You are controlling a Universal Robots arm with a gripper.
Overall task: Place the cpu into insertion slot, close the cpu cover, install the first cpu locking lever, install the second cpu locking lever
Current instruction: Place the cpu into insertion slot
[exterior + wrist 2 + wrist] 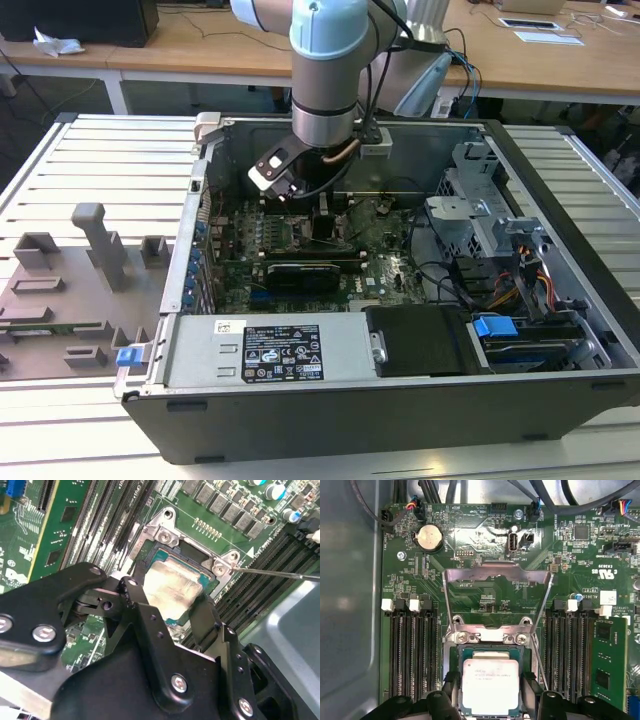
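The cpu (490,687) rests in the insertion slot (454,662), its silver top facing up. I cannot tell whether it is fully seated. The gripper (166,600) is open wider than the chip, with its fingers beside two opposite edges.

Beyond the slot, the cpu cover (497,575) is swung open, and a thin locking lever (275,572) runs beside the slot's corner. Black memory slots (412,650) flank the slot on both sides.

The likely risk is misalignment. If the chip sits skewed or tilted, it could ride on the slot's rim or bend the contacts. The raised cover could also drop onto the fingers (451,690).
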